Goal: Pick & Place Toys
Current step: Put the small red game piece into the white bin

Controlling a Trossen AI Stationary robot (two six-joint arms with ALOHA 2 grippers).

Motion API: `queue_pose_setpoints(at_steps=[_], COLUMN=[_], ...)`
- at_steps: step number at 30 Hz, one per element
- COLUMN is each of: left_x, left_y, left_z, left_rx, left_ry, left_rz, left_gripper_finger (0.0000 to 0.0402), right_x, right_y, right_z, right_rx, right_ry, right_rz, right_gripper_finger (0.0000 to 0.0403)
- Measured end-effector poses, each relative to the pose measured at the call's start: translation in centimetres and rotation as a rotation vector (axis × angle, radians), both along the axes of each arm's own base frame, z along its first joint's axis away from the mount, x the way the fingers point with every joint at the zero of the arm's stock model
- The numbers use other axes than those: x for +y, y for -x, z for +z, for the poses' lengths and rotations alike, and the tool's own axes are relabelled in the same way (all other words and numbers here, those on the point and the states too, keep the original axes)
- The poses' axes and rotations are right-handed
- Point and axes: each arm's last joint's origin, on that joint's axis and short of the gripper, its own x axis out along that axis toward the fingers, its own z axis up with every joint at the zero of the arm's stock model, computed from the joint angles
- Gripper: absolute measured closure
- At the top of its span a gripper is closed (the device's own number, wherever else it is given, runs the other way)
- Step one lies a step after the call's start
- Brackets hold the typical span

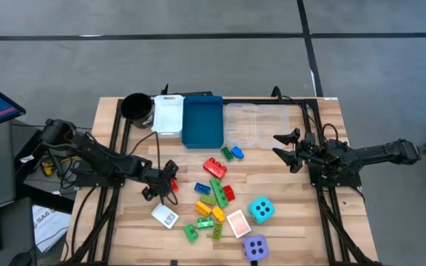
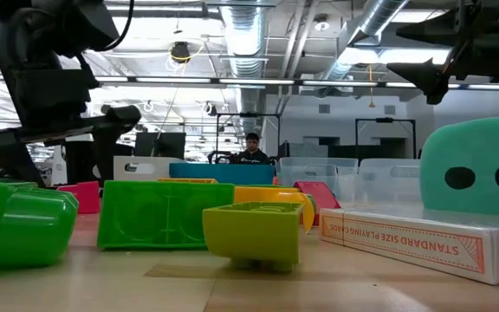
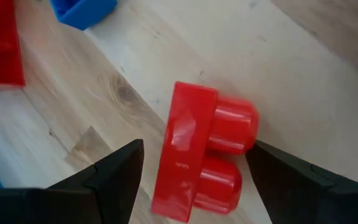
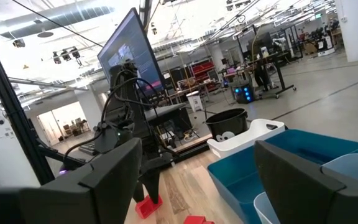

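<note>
A small red two-stud brick (image 3: 201, 158) lies on its side on the wooden table, left of the main toy pile. My left gripper (image 1: 166, 185) hangs over it, pointing steeply down and open. One finger (image 3: 114, 180) stands beside the brick's flat base and the other (image 3: 297, 183) beside its studs, and I see no touch. The other toys lie mid-table: red (image 1: 214, 165), green (image 1: 218, 188) and yellow bricks, a cyan die (image 1: 261, 210), a purple die (image 1: 255, 247) and cards (image 1: 239, 223). My right gripper (image 1: 285, 148) waits open above the table's right side, holding nothing.
Along the far edge stand a black cup (image 1: 134, 107), a white tray (image 1: 168, 114), a blue tray (image 1: 203, 120) and a clear tray (image 1: 257, 124). A white card box (image 1: 165, 217) lies just nearer than my left gripper. A person sits in the room beyond the table (image 2: 251, 149).
</note>
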Motion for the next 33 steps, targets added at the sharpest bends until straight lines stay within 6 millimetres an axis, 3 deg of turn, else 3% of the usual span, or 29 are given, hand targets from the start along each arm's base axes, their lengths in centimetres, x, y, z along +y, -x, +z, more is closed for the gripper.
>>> queue_pose_setpoints(at_steps=[8,18,24,33], left_x=[0.0,-0.2,-0.3,-0.3], left_y=[0.0,-0.7,-0.8,-0.9], left_z=[0.2,1.0,1.1,1.1], left_rx=[-0.019,-0.115,-0.134,-0.137], left_ry=[0.007,0.09,0.139,0.141], left_rz=[0.001,0.064,0.108,0.109], left_gripper_finger=[0.0139,0.0273,0.0331,0.033], right_x=[0.0,0.0,0.0,0.0], right_y=[0.0,0.0,0.0,0.0], right_z=[0.0,0.0,-0.1,-0.1], right_rx=[0.001,0.005,0.005,0.005], right_ry=[0.0,-0.001,-0.001,-0.001], right_rz=[0.0,0.0,-0.002,-0.002], right_gripper_finger=[0.0099,0.0099,0.0099,0.0099])
